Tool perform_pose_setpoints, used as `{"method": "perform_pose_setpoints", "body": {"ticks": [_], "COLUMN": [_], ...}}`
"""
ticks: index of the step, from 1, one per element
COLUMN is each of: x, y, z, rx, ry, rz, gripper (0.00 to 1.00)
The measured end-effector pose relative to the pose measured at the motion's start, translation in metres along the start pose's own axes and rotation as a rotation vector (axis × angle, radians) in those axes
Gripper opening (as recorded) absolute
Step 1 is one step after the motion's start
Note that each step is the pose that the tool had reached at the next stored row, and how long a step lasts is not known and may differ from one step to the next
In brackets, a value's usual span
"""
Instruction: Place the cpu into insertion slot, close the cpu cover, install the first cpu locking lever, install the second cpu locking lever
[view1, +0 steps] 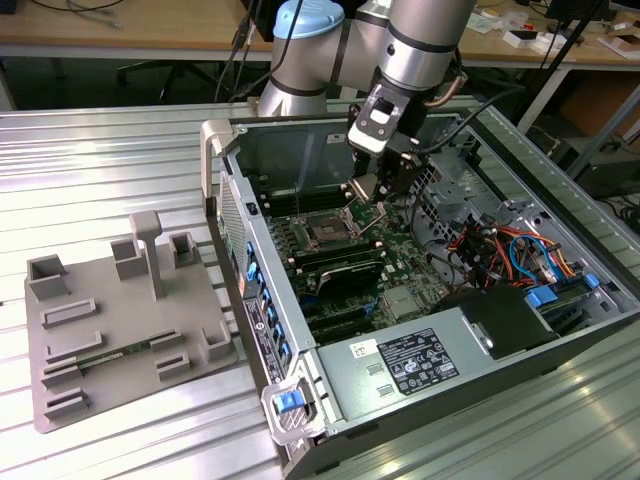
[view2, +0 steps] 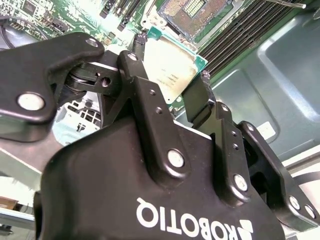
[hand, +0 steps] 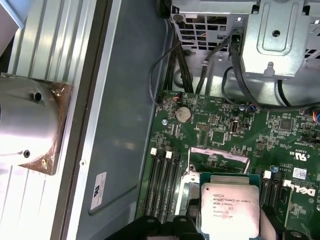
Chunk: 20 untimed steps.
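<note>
**Hand clamped on cpu, held clear of open slot**

Black linkages of the hand lie nearest the lens in the second wrist view. Its fingers are closed on two opposite edges of the cpu, which is carried tilted, metal lid showing.

1. Position of part. In the exterior view the hand hangs above the motherboard, with the cpu clear of the board and not seated. The insertion slot lies below it and towards the exterior view's left.
2. Slot condition. The second wrist view shows the insertion slot with its contact field exposed. The cpu cover is therefore judged to be open, but its exact position cannot be told.
3. Surroundings. Long black memory slots run beside the socket. The board sits inside an open computer case resting on a ribbed metal counter. A grey fixture tray stands well apart from the case on that counter.

Handling assessment (judgement): the cpu is light, thin and stiff. Its smooth lid is likely slippery. Its underside and the socket contacts are likely fragile, so it should tolerate no dragging or skewed entry. The soundest hold is on the two opposite edges, as at present, with lid and underside left untouched.
</note>
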<state>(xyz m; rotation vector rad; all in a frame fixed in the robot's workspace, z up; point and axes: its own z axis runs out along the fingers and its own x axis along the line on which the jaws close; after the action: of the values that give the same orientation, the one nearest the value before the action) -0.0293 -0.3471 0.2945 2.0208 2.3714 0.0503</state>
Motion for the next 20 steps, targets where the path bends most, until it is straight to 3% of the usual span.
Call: {"method": "perform_pose_setpoints", "body": {"ticks": [12,20], "x": [0.0,0.0002], "y": [0.0,-0.001], "z": [0.0011,0.0014], "rx": [-0.0001,-0.0003], "ry": [-0.0048,-0.0049], "rz": [0.115,0.119], "gripper": [0.55,0.55]}}
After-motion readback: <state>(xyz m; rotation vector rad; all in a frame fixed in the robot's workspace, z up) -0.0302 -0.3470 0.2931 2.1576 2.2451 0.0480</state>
